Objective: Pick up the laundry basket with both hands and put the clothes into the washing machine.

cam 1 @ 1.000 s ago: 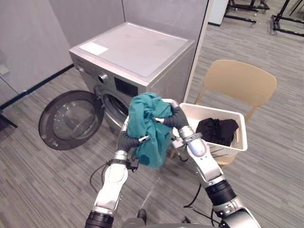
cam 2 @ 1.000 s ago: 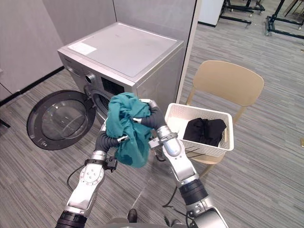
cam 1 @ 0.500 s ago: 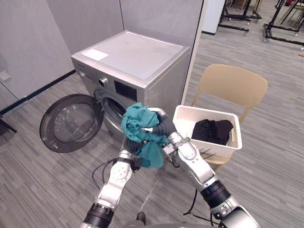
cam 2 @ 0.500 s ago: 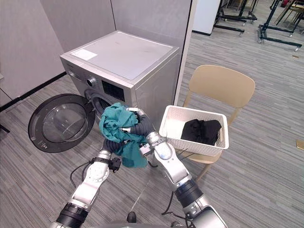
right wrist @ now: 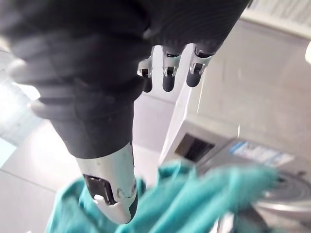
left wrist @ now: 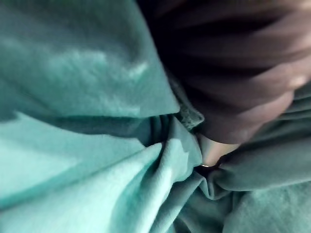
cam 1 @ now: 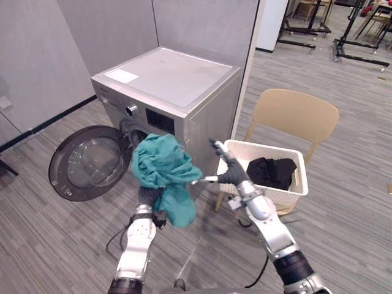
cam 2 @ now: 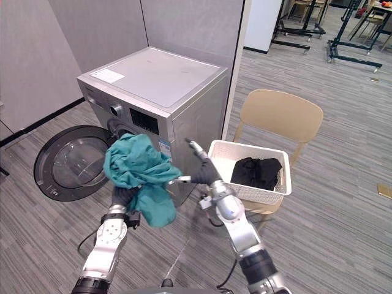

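L hand (cam 1: 147,199) carries the bunched teal garment (cam 1: 160,168) from below and is buried in it, fingers closed on the cloth. Garment hangs in front of the washing machine (cam 1: 171,79), by its open door (cam 1: 89,162). R hand (cam 1: 228,174) is spread wide, empty, just beside. We judge we're mid-loading; next, feed the cloth into the drum. Black clothes (cam 1: 272,171) wait in the basket (cam 1: 283,197).

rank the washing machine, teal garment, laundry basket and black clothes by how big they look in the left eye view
1. washing machine, clearly largest.
2-3. teal garment and laundry basket look about alike; the garment is held nearer the camera, so no ranking.
4. black clothes in the basket, smallest.
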Controlling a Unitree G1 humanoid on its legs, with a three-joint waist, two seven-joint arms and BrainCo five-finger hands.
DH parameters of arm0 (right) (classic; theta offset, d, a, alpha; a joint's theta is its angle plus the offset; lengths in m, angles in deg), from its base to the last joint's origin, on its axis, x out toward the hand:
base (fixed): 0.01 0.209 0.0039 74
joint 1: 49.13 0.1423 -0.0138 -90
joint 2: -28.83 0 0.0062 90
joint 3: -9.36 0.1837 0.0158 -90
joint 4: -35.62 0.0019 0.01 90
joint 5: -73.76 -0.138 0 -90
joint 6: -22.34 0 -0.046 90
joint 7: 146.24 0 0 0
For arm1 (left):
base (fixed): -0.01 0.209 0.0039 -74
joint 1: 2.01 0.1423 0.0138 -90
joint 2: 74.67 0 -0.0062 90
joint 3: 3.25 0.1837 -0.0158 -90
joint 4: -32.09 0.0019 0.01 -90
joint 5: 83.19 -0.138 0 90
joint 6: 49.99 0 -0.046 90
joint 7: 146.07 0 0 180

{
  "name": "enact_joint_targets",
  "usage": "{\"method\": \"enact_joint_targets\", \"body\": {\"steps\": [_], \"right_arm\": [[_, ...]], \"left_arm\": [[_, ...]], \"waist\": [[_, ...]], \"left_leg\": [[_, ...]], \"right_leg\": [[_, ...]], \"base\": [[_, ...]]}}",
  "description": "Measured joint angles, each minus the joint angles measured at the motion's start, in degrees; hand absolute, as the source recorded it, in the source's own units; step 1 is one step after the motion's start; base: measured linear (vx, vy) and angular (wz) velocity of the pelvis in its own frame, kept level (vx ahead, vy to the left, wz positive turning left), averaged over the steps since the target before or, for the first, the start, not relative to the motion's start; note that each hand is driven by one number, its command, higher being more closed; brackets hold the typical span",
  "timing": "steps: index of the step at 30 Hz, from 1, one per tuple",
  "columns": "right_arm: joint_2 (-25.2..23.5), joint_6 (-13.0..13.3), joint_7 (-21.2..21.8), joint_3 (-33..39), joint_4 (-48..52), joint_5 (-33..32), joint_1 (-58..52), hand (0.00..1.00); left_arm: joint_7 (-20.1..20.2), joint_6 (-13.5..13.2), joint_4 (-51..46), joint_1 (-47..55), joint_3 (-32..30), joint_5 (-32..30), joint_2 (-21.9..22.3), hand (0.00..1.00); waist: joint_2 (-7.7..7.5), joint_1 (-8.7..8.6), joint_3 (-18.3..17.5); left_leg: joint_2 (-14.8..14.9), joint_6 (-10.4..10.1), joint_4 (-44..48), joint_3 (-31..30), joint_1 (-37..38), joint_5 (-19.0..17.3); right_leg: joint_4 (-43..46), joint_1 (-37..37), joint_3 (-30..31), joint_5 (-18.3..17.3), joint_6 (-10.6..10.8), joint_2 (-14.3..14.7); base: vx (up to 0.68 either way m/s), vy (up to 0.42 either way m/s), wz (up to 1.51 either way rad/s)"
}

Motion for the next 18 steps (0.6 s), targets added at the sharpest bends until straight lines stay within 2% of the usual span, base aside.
{"method": "enact_joint_targets", "body": {"steps": [6,12,15,16,17,18], "right_arm": [[2.2,0.1,-0.3,10.8,-3.2,2.9,-10.3,0.0],[5.3,-1.2,0.3,13.5,-24.0,6.4,-12.5,0.0],[5.4,-2.9,-0.5,14.9,-36.1,8.1,-12.1,0.0],[5.0,-3.6,-1.3,15.9,-39.9,8.1,-12.2,0.0],[4.3,-4.2,-2.4,18.2,-42.7,8.0,-12.4,0.0],[4.2,-4.8,-2.9,19.1,-44.0,8.0,-12.3,0.0]], "left_arm": [[0.1,0.3,3.6,5.1,-7.9,1.9,0.8,1.0],[2.7,1.7,17.0,6.5,-10.7,0.6,-1.0,1.0],[2.7,2.6,22.5,5.9,-11.0,0.1,-1.3,1.0],[2.7,3.1,23.2,6.0,-11.1,0.1,-1.4,1.0],[2.7,3.6,24.2,5.9,-11.1,0.1,-1.3,1.0],[2.7,3.6,24.8,5.9,-11.1,0.1,-1.2,1.0]], "waist": [[0.13,0.03,-0.2],[0.42,-0.03,0.0],[0.64,0.19,1.6],[0.63,0.09,2.0],[0.68,0.06,2.4],[0.23,0.07,2.7]], "left_leg": [[0.1,0.0,-0.2,-0.1,0.0,0.0],[0.0,-0.4,-0.4,-1.9,-3.1,0.2],[-0.6,-0.4,-0.5,-4.1,-5.9,2.3],[-0.5,1.0,-0.5,-1.5,-7.3,1.9],[0.6,2.9,-0.1,5.7,-8.2,0.7],[1.0,3.7,0.1,9.2,-8.4,0.5]], "right_leg": [[0.1,-0.1,0.0,-0.2,-0.1,0.0],[0.4,-2.0,-1.9,-1.2,-0.2,0.0],[3.6,-3.2,-7.0,-3.3,-0.1,-1.8],[5.2,-3.3,-10.3,-4.4,0.1,-3.0],[6.1,-2.9,-14.0,-5.2,0.5,-4.3],[6.5,-2.9,-15.2,-5.5,0.9,-5.1]], "base": [[0.0,0.0,0.01],[0.0,-0.011,0.16],[0.01,-0.02,0.9],[-0.02,0.007,1.33],[0.0,0.015,1.4],[0.08,0.038,1.32]]}}
